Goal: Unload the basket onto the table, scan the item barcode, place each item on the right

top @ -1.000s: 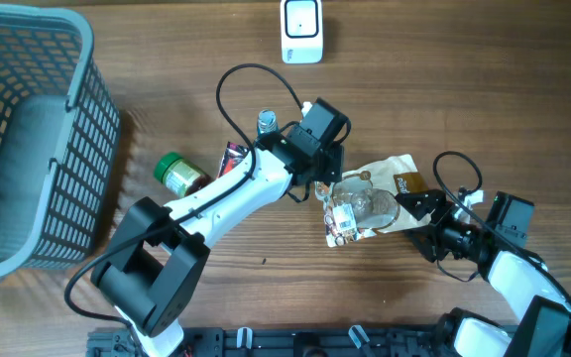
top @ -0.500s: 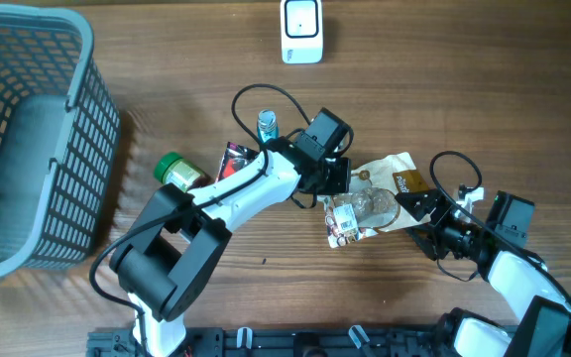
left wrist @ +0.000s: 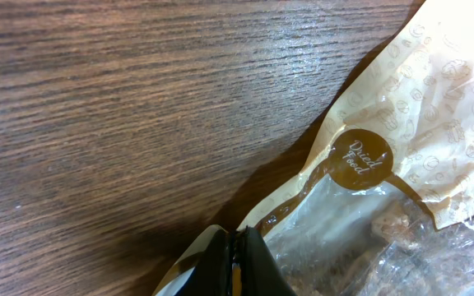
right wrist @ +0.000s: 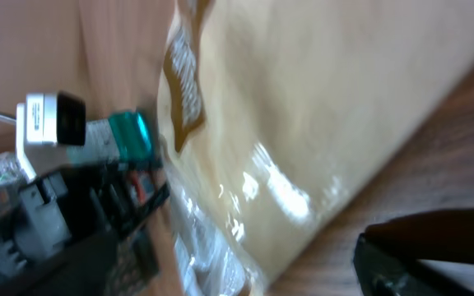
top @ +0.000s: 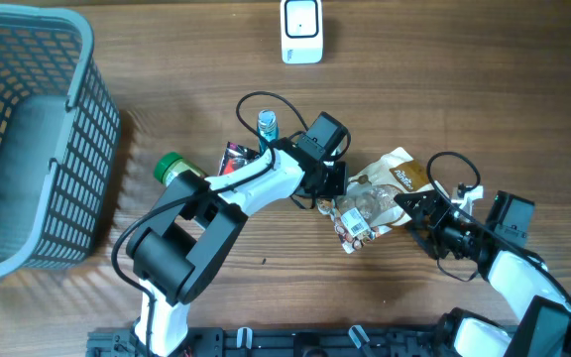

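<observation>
— So, from overhead, where is the snack bag (top: 377,194)?

— Right of the bench's (top: 444,79) middle, crumpled and tilted, between the two arms. A white label (top: 353,226) on its near left corner faces up.

— And the left claw (top: 335,195)?

— It sits at the bag's left edge with its fingers together. The right claw (top: 414,213) is spread wide at the bag's right end and grips nothing that I can see.

— What else is on the bench?

— A white scanner (top: 301,30) stands at the far edge, well apart from the bag. A grey basket (top: 92,119) fills the far left. A green-lidded jar (top: 173,169), a red packet (top: 234,157) and a small blue bottle (top: 266,123) sit just left of the left arm.

— Now the left wrist view?

— The left claw (left wrist: 237,247) is fully closed, its dark tips pinching the bag's (left wrist: 401,82) clear edge at the bottom of the picture. A round brown "Dried food" sticker (left wrist: 358,159) shows on the paper part. Wood grain of the bench (left wrist: 138,99) fills the left.

— And the right wrist view?

— It is blurred. The bag (right wrist: 303,123) fills most of the picture, very near the camera. Two dark fingers show, at the near left and near right, apart from the bag.
</observation>
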Motion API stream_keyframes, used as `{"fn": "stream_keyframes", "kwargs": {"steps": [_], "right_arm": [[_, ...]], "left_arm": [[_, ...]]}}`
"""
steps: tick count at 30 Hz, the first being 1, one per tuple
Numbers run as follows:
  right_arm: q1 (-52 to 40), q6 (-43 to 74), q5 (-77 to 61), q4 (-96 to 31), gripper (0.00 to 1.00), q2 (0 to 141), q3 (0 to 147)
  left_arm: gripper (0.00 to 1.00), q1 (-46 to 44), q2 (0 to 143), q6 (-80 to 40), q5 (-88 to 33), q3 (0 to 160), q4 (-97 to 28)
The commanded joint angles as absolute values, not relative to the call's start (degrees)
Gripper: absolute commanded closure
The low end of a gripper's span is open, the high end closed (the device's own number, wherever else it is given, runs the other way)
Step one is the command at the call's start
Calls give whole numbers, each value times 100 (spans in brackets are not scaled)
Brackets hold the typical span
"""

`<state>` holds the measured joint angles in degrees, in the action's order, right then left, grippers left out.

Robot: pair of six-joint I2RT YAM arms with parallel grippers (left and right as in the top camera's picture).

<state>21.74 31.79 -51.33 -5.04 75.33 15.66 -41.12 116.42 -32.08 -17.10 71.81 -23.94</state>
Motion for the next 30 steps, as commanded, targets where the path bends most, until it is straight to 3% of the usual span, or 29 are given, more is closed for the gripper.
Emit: {"fn": "stream_keyframes", "kwargs": {"steps": [1,4,9,12,17,25,30], "right_arm": [[2165,3500,-3861,-141,9,7741,1337],[1868,3824,-3863,64,9,7752,1337],[545,4812,-3562,626,9,7752,1337],[370,4998,-3144,692,11,7752,1337],[370,5002,-3081,1142,33,7752,1337],[368,5207,-3000,1780,36,8226,1337],[368,5308,-3371,2386,50,8973,1339]], "left_arm": [[96,-4075,12055,-3242,-1520,7113,-2438],[96,-4075,12055,-3242,-1520,7113,-2434],[96,-4075,12055,-3242,-1520,7113,-2438],[96,-4075,12055,-3242,-1522,7113,-2443],[96,-4075,12055,-3242,-1564,7113,-2440],[96,-4075,12055,-3245,-1564,7113,-2443],[96,-4075,12055,-3245,-1564,7113,-2443]]}}
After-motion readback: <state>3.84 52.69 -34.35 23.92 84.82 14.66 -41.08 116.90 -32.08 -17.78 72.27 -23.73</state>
